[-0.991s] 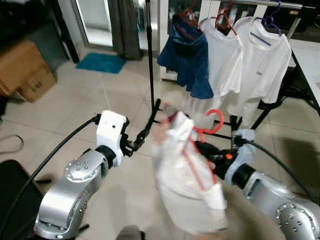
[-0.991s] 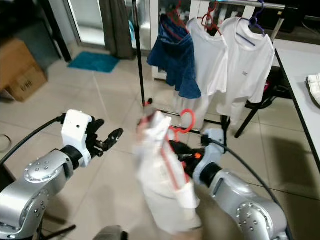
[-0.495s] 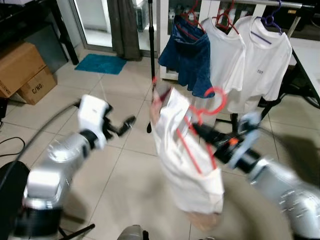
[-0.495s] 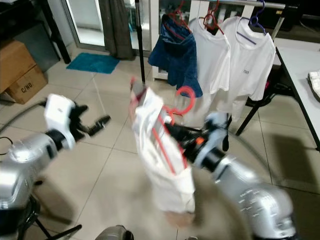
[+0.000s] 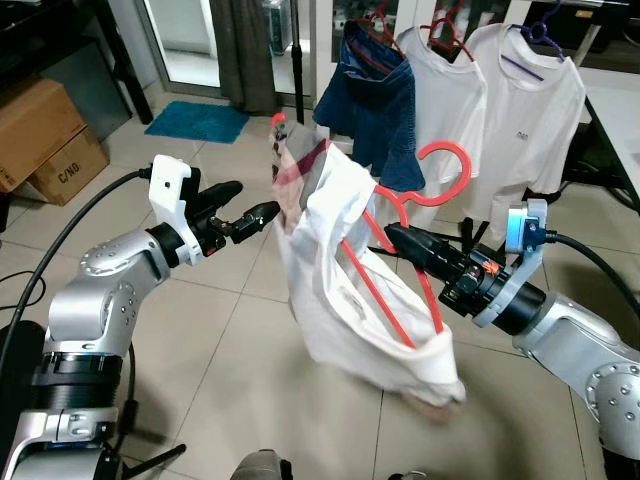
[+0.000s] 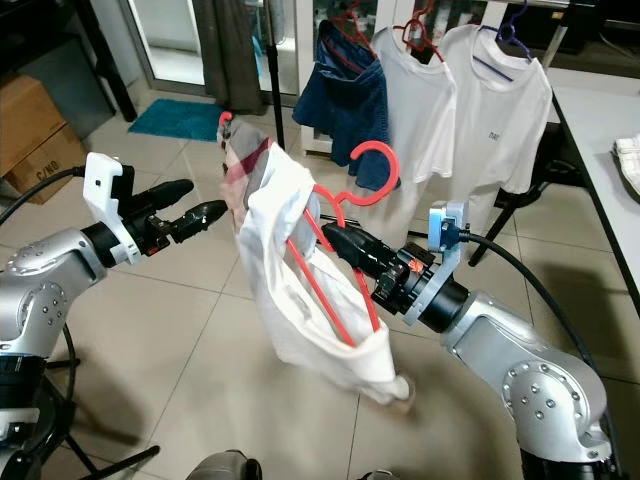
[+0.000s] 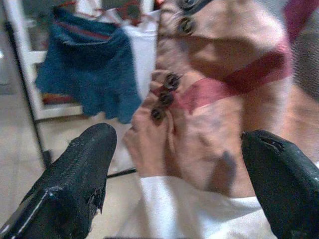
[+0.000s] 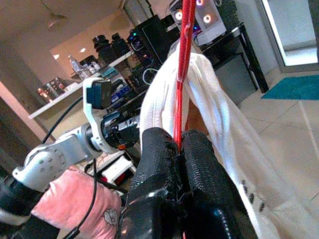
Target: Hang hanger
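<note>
A red hanger point(image 5: 432, 170) carries a white shirt point(image 5: 340, 290) with a pinkish checked cloth point(image 5: 300, 165) at its top. My right gripper point(image 5: 395, 236) is shut on the hanger's bar just below the hook and holds it tilted in mid-air; in the right wrist view its fingers point(image 8: 199, 149) pinch the red bar point(image 8: 183, 59). My left gripper point(image 5: 246, 204) is open, just left of the pinkish cloth and apart from it. The left wrist view has the buttoned cloth point(image 7: 219, 99) between its spread fingers point(image 7: 82, 164). The hook hangs free in front of the hung clothes.
Behind hang a blue garment point(image 5: 375, 110) and two white T-shirts point(image 5: 450, 90) on hangers. A black pole point(image 5: 298, 60) stands left of them. Cardboard boxes point(image 5: 45, 135) and a teal mat point(image 5: 198, 122) lie far left. A white table point(image 6: 600, 140) is on the right.
My right gripper has lifted the hanger and shirt higher and nearer the hung clothes. My left arm has swung out to the left and its gripper now points at the pinkish cloth.
</note>
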Robot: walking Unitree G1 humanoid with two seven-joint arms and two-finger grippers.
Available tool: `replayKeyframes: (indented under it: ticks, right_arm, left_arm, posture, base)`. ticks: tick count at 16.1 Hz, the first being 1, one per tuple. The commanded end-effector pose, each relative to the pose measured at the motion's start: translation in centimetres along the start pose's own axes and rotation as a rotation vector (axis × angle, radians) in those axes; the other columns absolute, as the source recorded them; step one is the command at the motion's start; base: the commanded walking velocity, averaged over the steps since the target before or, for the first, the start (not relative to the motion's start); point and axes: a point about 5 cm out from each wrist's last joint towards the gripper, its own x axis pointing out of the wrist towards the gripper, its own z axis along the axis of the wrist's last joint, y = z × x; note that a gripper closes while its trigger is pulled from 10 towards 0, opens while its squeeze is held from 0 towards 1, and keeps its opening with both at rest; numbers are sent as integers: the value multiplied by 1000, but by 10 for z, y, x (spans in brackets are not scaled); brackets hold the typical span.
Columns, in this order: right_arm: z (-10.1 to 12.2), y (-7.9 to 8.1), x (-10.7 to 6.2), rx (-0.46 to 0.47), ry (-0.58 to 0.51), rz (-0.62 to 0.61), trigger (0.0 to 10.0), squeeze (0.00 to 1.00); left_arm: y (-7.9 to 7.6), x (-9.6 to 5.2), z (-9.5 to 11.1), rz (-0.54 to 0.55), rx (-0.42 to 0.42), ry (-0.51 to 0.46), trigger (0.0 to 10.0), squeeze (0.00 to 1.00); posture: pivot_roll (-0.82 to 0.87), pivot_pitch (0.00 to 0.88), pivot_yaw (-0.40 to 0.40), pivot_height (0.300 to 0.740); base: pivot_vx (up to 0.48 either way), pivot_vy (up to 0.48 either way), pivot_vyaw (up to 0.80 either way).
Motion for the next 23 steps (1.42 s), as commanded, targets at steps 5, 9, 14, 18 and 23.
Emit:
replayKeyframes:
  ticks: [5,9,14,18,23]
  right_arm:
    - [-2,17,-4,-22,43,122,10000,0]
    - [-1,19,-5,-26,45,136,10000,0]
    - [-2,16,-4,-24,45,131,10000,0]
    - [-3,12,-3,-34,49,103,10000,0]
    - [-2,11,-2,-40,46,99,10000,0]
  left_arm:
    - [8,6,14,-95,35,-48,10000,0]
    - [3,9,18,-172,6,-71,2039,0]
    - [-2,5,14,-172,1,-101,0,0]
    - [5,5,13,-26,58,-156,0,0]
    - [2,8,6,-14,55,-163,0,0]
  posture:
    - [91,37,35,740]
    - [88,34,37,740]
    - [97,35,25,740]
    - [99,29,26,740]
    - [96,25,28,740]
  base:
    - [0,0,0]
    - [0,0,0]
    - [0,0,0]
    - [0,0,0]
    - [0,0,0]
